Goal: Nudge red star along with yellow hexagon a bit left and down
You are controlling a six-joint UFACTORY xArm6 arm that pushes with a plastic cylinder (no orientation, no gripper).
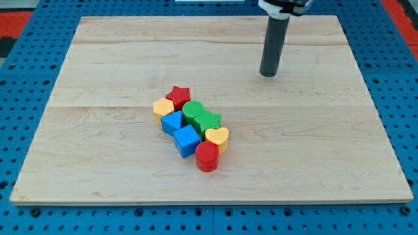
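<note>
No text, label, brand, number or sign can be read anywhere in this view

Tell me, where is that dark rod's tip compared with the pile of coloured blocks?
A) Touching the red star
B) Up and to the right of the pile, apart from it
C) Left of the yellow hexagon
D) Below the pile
B: my tip stands on bare wood toward the view's top right, well apart from the red star and yellow hexagon.

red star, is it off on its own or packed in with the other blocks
Packed in: the red star sits at the cluster's top, against the yellow hexagon. My tip is well away.
</note>
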